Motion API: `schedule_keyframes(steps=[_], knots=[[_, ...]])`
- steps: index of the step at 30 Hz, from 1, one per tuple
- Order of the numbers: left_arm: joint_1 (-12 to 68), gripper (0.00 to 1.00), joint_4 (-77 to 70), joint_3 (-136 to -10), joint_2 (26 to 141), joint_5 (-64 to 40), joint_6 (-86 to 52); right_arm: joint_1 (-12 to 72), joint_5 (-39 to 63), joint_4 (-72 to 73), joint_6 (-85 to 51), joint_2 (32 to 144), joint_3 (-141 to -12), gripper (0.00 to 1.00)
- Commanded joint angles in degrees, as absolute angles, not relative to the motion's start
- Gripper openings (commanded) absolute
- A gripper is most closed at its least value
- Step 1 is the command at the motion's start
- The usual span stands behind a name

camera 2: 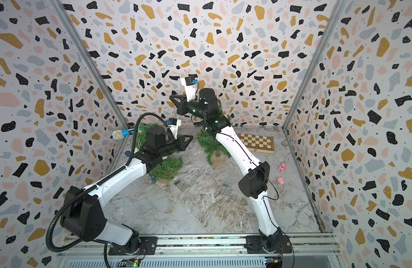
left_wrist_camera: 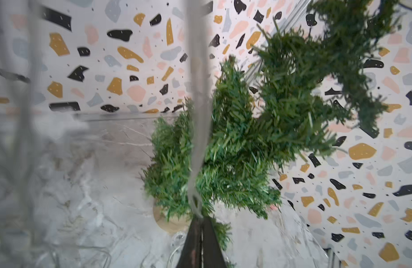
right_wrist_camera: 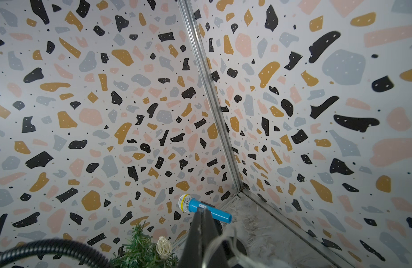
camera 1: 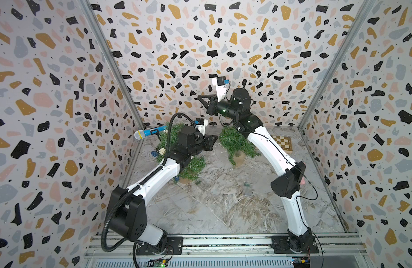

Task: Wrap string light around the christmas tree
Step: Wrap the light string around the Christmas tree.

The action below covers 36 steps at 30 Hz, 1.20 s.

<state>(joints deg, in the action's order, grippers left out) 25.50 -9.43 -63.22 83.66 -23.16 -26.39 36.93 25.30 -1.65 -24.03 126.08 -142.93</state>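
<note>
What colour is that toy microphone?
The toy microphone is blue, with a yellow ring and silvery mesh head; clearest in the right wrist view.

Left arm (camera 1: pixel 158 171), white links with black joints, reaches forward and low. Its black parallel left gripper (camera 1: pixel 215 138) points toward the right side with jaws pressed together, apparently nipping the thin pale string light (left_wrist_camera: pixel 199 116); the wrist view is blurred. Right arm (camera 1: pixel 269 143), of the same make, is raised. Its black right gripper (camera 1: pixel 198 97) points leftward with jaws together.
</note>
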Motion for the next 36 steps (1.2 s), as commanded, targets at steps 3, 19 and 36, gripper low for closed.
schedule_keyframes(steps=[3,19,36], knots=[[28.1,0.0,-11.9,-52.9,77.6,-25.7,-25.9,35.2,25.1,5.6,-22.0,125.4,-149.0,0.0],[29.7,0.0,0.2,-45.0,72.4,-22.8,-24.5,26.4,19.5,28.9,-17.1,129.5,-151.0,0.0],[27.4,0.0,15.5,-63.6,66.6,-4.1,-22.1,16.7,-5.8,40.9,-20.0,135.3,-150.7,0.0]])
